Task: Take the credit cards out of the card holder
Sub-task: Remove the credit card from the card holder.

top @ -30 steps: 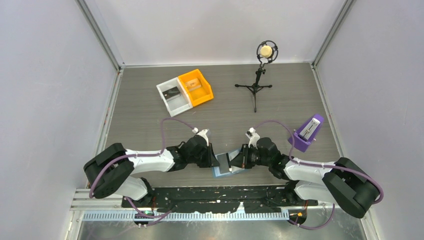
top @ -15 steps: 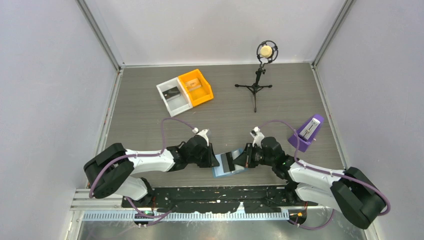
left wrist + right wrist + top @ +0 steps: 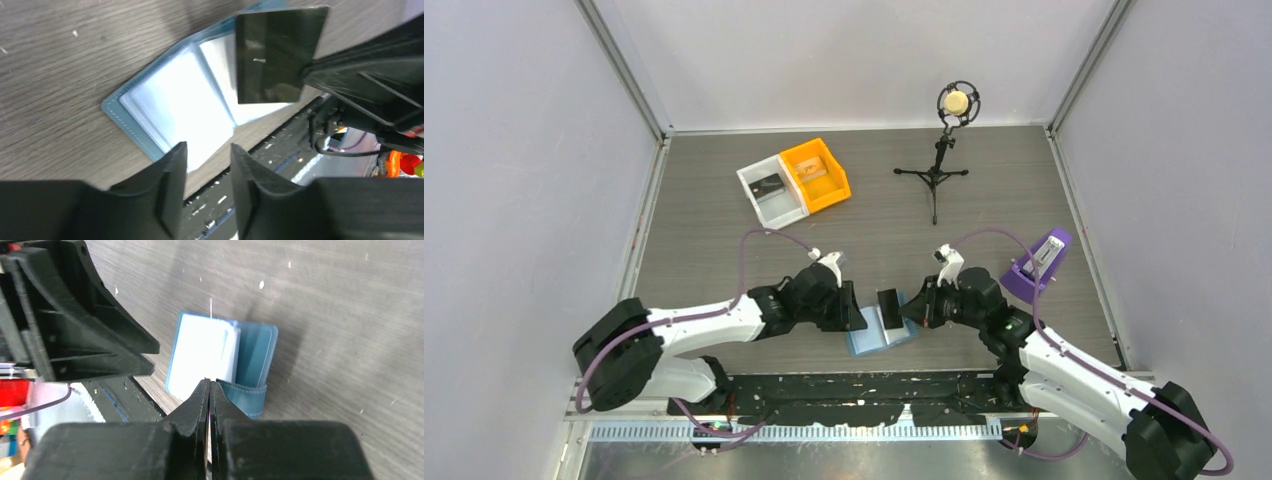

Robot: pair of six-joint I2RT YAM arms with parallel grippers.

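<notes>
**Black card (image 3: 890, 307) out, holder let go**
Top: card has come clear of the card holder (image 3: 874, 340); right gripper (image 3: 906, 310) clamps it just above.
Left wrist: left gripper (image 3: 208, 150) jaws have parted, empty, over the open holder.
Right wrist: jaws together on the card's edge.

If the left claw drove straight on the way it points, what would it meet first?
Most likely the open card holder, whose near edge lies just ahead of the left claw. The black card in the right claw sits beyond and higher, though depth is unclear.
</notes>
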